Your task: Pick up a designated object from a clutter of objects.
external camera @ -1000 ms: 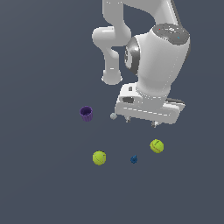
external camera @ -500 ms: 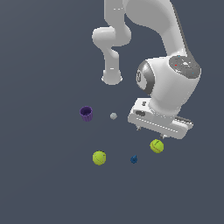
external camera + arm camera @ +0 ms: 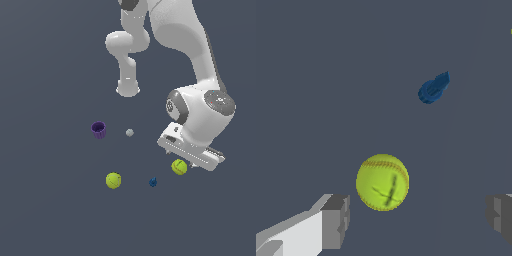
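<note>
I have the gripper [image 3: 416, 215] over the target ball [image 3: 382, 182] with the jaws spread wide and holding nothing; the ball sits on the floor ahead of the gap, nearer one finger [image 3: 336, 220] than the other, so the approach looks mostly done while centring, dropping, closing and lifting are all left. I count two tennis balls, the target and its twin [image 3: 113, 180], plus one purple cup [image 3: 99, 130], one grey sphere [image 3: 129, 132] and one blue piece [image 3: 433, 88] beyond the jaws
</note>
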Action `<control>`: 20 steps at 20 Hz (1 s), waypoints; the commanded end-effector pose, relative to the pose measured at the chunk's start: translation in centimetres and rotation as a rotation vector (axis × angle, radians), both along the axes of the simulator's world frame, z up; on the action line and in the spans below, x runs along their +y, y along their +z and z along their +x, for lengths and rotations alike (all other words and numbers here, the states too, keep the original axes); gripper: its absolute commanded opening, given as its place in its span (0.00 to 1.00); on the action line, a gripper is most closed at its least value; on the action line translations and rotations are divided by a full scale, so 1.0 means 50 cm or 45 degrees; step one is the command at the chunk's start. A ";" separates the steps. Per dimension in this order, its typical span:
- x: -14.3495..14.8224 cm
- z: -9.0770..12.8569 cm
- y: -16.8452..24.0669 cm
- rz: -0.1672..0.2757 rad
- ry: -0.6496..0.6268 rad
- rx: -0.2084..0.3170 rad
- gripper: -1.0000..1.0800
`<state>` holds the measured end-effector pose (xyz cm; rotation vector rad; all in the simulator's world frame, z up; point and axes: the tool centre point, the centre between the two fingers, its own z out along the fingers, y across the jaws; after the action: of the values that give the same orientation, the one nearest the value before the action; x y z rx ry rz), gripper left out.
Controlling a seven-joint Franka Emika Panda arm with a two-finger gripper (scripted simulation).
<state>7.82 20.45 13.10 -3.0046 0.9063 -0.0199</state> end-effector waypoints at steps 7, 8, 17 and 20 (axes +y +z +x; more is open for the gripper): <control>0.047 -0.006 -0.063 0.002 -0.117 0.013 0.96; 0.050 -0.006 -0.067 0.002 -0.125 0.014 0.96; 0.058 -0.009 -0.081 0.001 -0.141 0.017 0.96; 0.058 -0.009 -0.099 0.001 -0.142 0.017 0.96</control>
<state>7.41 23.38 8.66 -2.9520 1.0730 -0.0011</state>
